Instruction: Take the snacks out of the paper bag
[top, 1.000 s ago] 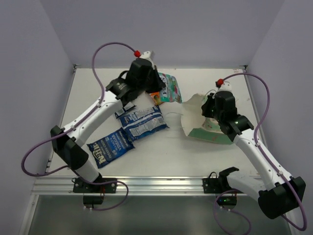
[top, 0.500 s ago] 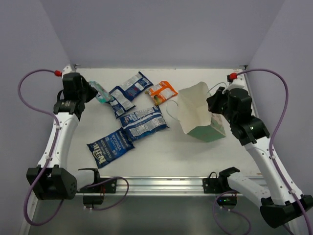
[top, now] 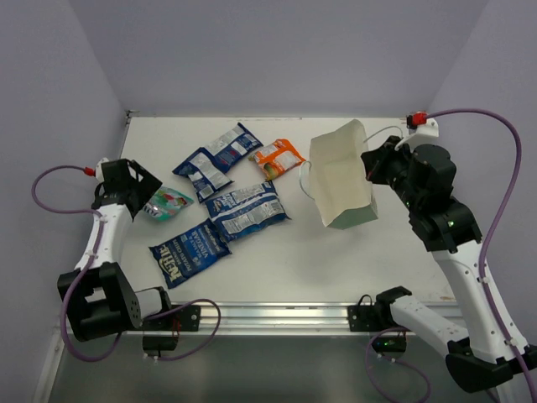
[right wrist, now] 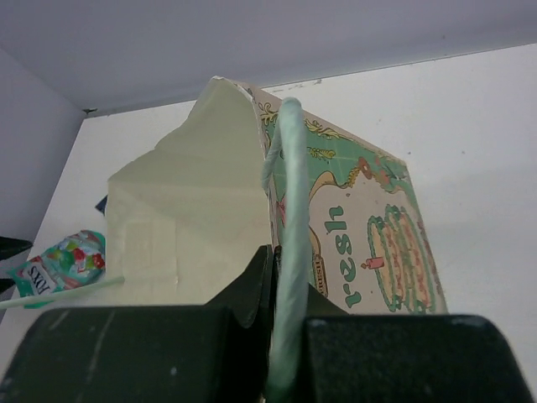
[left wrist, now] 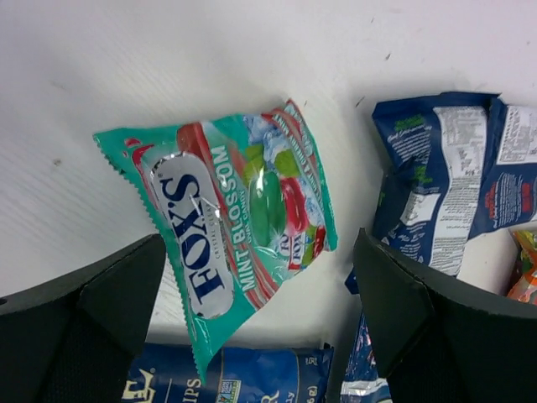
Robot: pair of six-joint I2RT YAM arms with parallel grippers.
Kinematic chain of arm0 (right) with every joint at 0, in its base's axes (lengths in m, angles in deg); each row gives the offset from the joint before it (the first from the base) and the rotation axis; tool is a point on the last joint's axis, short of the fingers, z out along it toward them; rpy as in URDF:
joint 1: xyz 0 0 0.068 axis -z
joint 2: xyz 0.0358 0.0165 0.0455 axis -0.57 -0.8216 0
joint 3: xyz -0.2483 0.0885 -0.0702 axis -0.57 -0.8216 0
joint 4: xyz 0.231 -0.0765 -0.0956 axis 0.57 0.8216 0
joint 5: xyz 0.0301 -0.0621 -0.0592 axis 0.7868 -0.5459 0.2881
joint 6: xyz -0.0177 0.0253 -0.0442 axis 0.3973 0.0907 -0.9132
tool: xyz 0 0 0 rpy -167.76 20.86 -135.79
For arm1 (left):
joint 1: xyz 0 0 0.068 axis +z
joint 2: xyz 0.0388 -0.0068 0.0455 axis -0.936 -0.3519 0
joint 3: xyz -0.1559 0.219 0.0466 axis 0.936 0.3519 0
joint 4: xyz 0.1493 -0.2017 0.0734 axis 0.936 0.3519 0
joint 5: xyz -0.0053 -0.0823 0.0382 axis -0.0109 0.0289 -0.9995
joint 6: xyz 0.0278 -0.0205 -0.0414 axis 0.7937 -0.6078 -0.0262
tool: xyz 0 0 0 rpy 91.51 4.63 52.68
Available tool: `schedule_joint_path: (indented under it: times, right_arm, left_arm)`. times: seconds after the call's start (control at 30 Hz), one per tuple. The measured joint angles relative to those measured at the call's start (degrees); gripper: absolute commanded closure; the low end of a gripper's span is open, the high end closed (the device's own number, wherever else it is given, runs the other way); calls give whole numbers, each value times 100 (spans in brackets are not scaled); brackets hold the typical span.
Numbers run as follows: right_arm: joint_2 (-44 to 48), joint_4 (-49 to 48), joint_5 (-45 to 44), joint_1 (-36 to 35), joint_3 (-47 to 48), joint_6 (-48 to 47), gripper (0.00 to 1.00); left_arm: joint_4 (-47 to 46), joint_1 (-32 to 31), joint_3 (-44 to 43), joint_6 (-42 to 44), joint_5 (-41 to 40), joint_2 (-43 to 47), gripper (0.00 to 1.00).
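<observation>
White counter fills the floor of a small booth, and plain pale purple walls stand on three sides. A metal rail runs along the near edge at 6 o'clock, where both arms are bolted down.

Seen from the top, the teal packet lies flat on the counter out at 9 o'clock. The left end effector is right by it. Its fingers are spread wide, one on each side of the packet, and neither one touches it.

Blue packets lie around the middle of the counter. Some sit toward 11 o'clock and one sits toward 7 o'clock. The orange packet lies near 12 o'clock, just beside the bag. All of these are out on the counter.

The paper bag is at about 2 o'clock from the middle. It is tilted, and its cream inside shows. The right end effector is pressed together on the bag's edge, with the string handle looping loosely outside its fingers.
</observation>
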Motion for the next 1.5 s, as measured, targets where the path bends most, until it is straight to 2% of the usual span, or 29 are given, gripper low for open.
schedule_joint_path:
  times: [0.23,0.43,0.67,0.9,1.03,1.1,1.17,1.2,1.27,1.3,1.47,1.5]
  right_arm:
    - [-688,61,-7,459,529,-26,100]
    - [-1449,-245,310,1082,861,155,100]
    - [-2424,-920,1045,1657,824,463,100]
    - [-2957,-1309,1692,2159,258,577,96]
    - [-2959,-1346,1792,2509,42,603,85]
    - [-2957,-1298,1788,2597,20,595,66]
    - [-2942,-1224,1781,2597,22,575,54]
    - [-2927,-1158,1766,2590,26,531,44]
    - [-2903,-953,1687,2577,87,481,36]
    - [-2898,-866,1633,2573,136,439,29]
    - [-2730,-245,1370,2573,595,308,14]
    - [-2638,-125,1329,2573,695,286,6]
  left_arm:
    - [831,33,-1316,957,-511,490,0]
    - [1248,-96,-1937,1635,-752,1200,0]
    - [1700,-527,-2479,2192,-619,1335,0]
    - [2055,-743,-2966,2417,-321,1451,0]
    - [2116,-848,-3145,2498,-264,1502,0]
    - [2122,-885,-3185,2509,-247,1506,0]
    - [2140,-903,-3185,2514,-243,1497,0]
    - [2153,-907,-3185,2514,-227,1488,0]
    - [2181,-916,-3185,2516,-201,1453,0]
    - [2190,-916,-3185,2516,-181,1440,0]
    - [2323,-933,-3418,2516,-94,1298,0]
    - [2350,-946,-3523,2516,-74,1266,0]
